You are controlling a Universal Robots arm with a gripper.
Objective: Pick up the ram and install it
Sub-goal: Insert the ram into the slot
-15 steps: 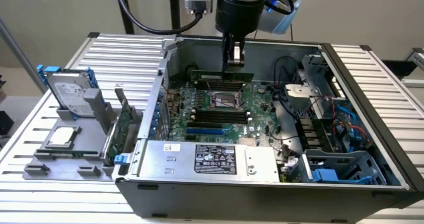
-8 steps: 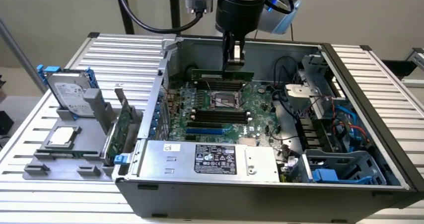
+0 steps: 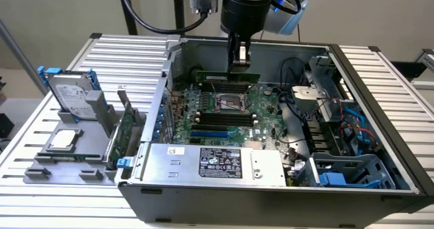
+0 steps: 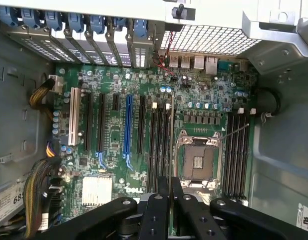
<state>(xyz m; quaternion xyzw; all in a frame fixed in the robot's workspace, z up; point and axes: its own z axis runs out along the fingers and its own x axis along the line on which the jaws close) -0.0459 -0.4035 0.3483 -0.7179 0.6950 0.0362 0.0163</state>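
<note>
So, we have the hand (image 3: 239,65) pinched shut on the ram (image 3: 227,77), hanging edge-down over the motherboard (image 3: 266,99) by the CPU socket (image 3: 229,102), and we reckon the trick is keeping it level and dead parallel to the black memory slots (image 3: 220,118).

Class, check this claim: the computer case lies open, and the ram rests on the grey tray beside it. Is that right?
No. The computer case lies open, but the ram is held in the claw above the motherboard; the exterior view shows it.
</note>
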